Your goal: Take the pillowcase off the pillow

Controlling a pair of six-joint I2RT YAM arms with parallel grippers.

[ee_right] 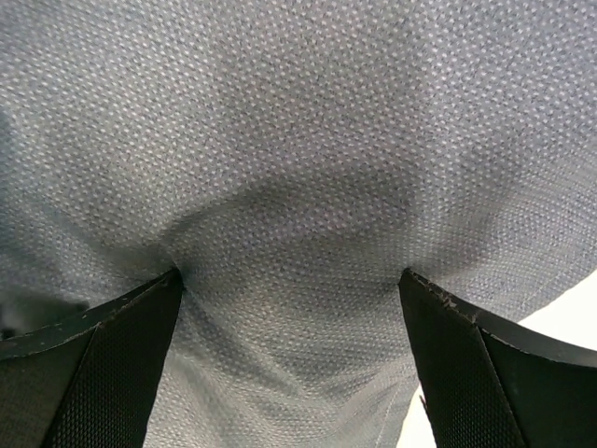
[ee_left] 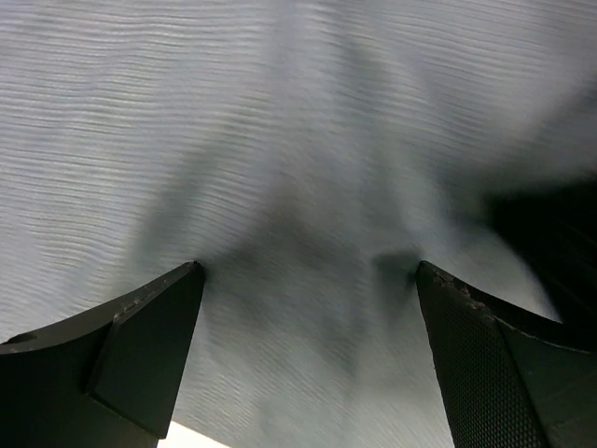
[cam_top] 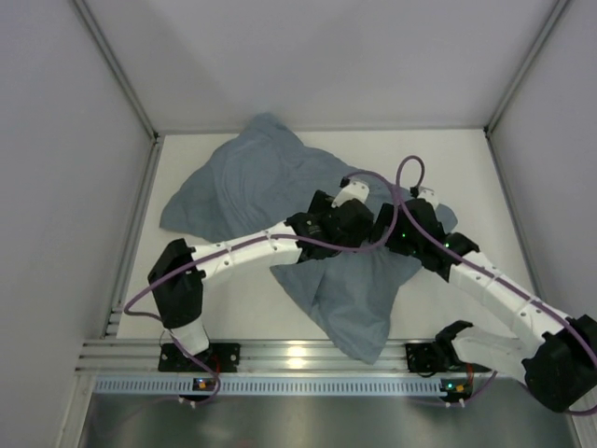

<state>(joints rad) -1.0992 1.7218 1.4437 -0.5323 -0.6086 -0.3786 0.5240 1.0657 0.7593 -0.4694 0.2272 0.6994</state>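
The blue-grey pillowcase (cam_top: 252,187) lies crumpled across the middle of the white table (cam_top: 457,168), one lobe at the back left and one reaching toward the front. The pillow is hidden; no white cushion shows. Both arms meet above the cloth's centre. My left gripper (cam_top: 359,217) (ee_left: 308,271) stands wide open, its fingertips moving above finely ribbed cloth (ee_left: 280,140) with nothing pinched. My right gripper (cam_top: 390,233) (ee_right: 290,273) is also wide open, its tips pressing into dotted grey fabric (ee_right: 298,140) that bulges between them.
White enclosure walls stand at the left, right and back of the table. An aluminium rail (cam_top: 298,359) carrying both arm bases runs along the near edge. Purple cables (cam_top: 410,173) loop above the wrists. Bare table shows at the right of the cloth.
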